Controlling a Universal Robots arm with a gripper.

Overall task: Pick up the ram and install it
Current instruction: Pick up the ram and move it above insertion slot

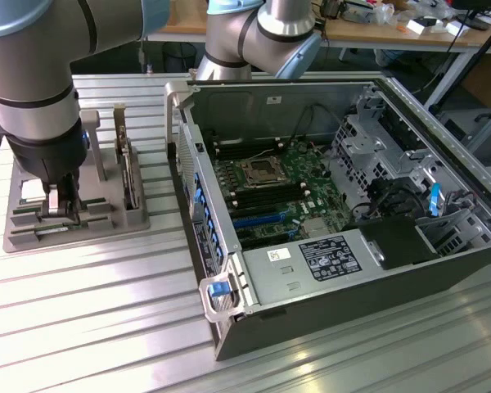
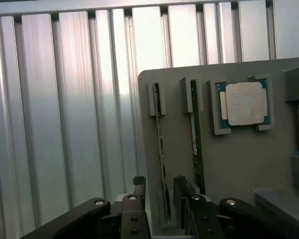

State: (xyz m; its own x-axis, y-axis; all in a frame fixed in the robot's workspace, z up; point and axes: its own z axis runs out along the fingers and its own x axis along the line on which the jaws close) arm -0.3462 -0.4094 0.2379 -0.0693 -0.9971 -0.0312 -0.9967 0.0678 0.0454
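Observation:
The ram (image 2: 162, 159) is a thin green stick standing on edge in a slot of the grey holder (image 2: 229, 164). My gripper (image 2: 159, 185) is open and lowered over it, with one finger (image 2: 138, 185) on each side of the stick's near end and a gap to the board on both sides. A second ram stick (image 2: 194, 144) stands in the neighbouring slot. In the exterior view my gripper (image 1: 61, 201) reaches down into the holder (image 1: 106, 221) at the exterior view's left, beside the open computer case (image 1: 442, 270).
A square silver CPU (image 2: 244, 102) lies in a pocket of the holder beyond the second stick. Upright parts (image 1: 124, 168) stand in the holder beside my gripper. Inside the case lies the motherboard (image 1: 270, 184) with its CPU socket (image 1: 258, 170). The ribbed metal table (image 1: 90, 311) surrounds both.

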